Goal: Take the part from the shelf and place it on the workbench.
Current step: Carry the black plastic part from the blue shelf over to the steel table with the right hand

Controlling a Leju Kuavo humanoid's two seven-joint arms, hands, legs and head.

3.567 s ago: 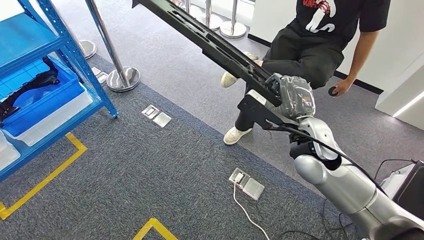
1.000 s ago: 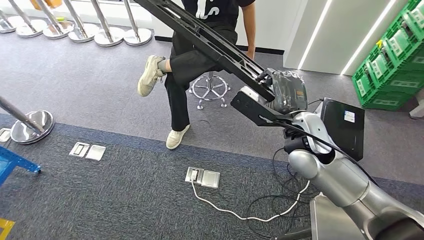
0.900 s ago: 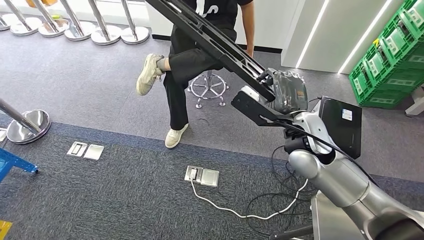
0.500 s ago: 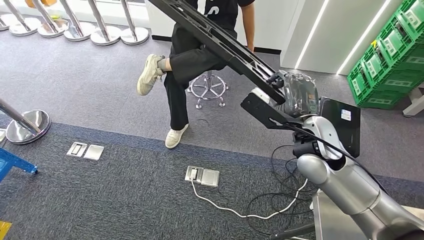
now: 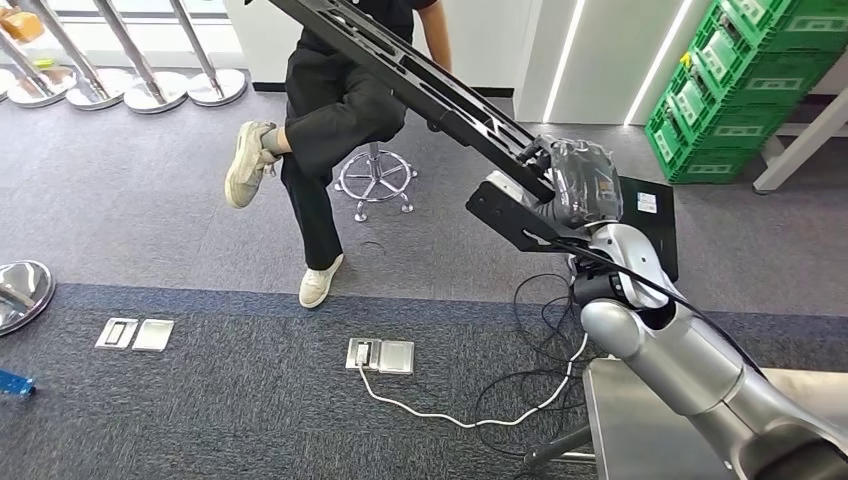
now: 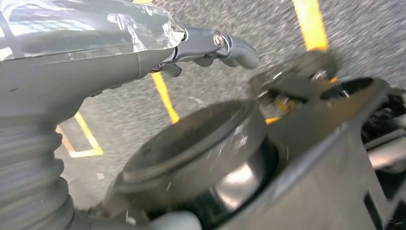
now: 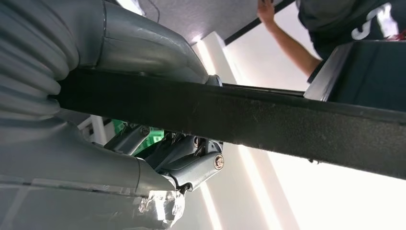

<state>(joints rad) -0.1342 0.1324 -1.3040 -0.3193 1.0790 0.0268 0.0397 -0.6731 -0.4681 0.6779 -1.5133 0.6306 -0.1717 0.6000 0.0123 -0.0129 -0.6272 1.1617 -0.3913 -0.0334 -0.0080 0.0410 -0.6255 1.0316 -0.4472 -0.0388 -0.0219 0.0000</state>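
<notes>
The right hand (image 5: 578, 180) is closed around the long black part (image 5: 420, 85), gripped close to its lower end, where the robot's own black wrist mount hangs just below the hand. In the right wrist view the part (image 7: 268, 120) is seen clamped between the thumb side and the darker fingers (image 7: 191, 158). From the right hand the part is carried tilted, rising up and away across the seated person (image 5: 330, 110), whose raised leg and torso lie directly behind it (whether it is touching the person or passing just in front cannot be told).

The state of the left hand (image 6: 210, 45) cannot be judged with certainty; its fingers are seen extended over carpet with yellow floor lines (image 6: 165, 96), and nothing is seen held in them.

Judging from how things lie, most of the part's length overhangs the grip, so a turn of the body could sweep the far end into the person or toward the green crates (image 5: 740, 90) beyond the right hand. The lever load might also twist the part within the fingers. Below the right hand, a grey workbench corner (image 5: 640, 420) and loose cables (image 5: 520, 390) are seen; the cables could be caught underfoot.
</notes>
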